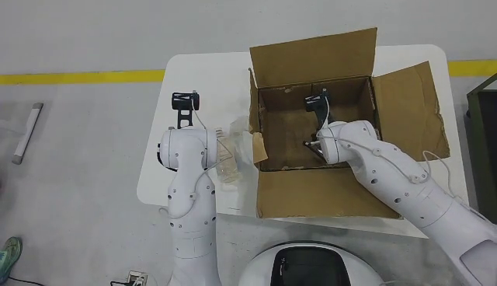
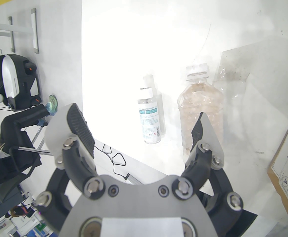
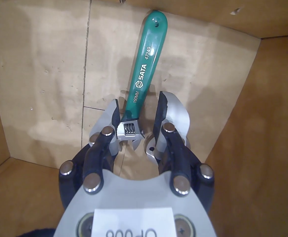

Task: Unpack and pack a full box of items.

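Two arms at an open box (image 1: 314, 57), with a wrench inside it and bottles outside.
Right gripper (image 3: 139, 99) is down in the cardboard box, its fingers apart on either side of the head of the green-handled wrench (image 3: 146, 62), which lies flat on the box floor. Left gripper (image 2: 137, 110) hangs over the white bench (image 2: 134, 25) with fingers spread wide, above a small labelled bottle (image 2: 149, 117) and a larger clear bottle (image 2: 198, 99) resting side by side near the box.
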`<action>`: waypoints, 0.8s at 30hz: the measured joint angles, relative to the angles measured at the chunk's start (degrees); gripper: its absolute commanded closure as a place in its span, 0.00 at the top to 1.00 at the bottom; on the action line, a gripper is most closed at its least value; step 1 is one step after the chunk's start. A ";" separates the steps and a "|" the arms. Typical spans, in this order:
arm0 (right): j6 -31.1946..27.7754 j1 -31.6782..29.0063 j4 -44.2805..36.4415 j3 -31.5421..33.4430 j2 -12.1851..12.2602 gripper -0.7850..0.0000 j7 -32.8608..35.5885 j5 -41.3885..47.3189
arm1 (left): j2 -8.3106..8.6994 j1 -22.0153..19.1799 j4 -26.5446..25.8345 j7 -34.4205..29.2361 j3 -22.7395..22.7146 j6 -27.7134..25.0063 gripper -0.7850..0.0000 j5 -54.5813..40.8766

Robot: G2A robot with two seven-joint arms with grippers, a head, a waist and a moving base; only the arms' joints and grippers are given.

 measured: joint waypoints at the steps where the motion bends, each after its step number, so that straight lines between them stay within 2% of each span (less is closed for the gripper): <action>1: -0.17 0.06 0.15 0.03 -0.11 0.44 0.08 -0.08 | 0.00 0.00 0.00 0.00 0.00 0.00 1.00 0.00; 5: -0.61 0.23 0.64 0.08 -0.58 0.34 0.57 -0.59 | 0.00 0.00 0.00 0.00 0.00 0.00 1.00 0.00; 6: -0.74 0.25 0.78 0.10 -0.71 0.19 0.75 -0.72 | 0.00 0.00 0.00 0.00 0.00 0.00 1.00 0.00; 10: -1.05 0.47 1.61 0.17 -1.18 0.07 1.42 -1.17 | 0.00 0.00 0.00 0.00 0.00 0.00 1.00 0.00; 11: -1.09 0.54 1.80 0.23 -1.30 0.00 1.50 -1.18 | 0.00 0.00 0.00 0.00 0.00 0.00 1.00 0.00; 24: -2.66 0.43 0.92 1.58 -2.54 0.00 1.90 -2.04 | 0.00 0.00 0.00 0.00 0.00 0.00 1.00 0.00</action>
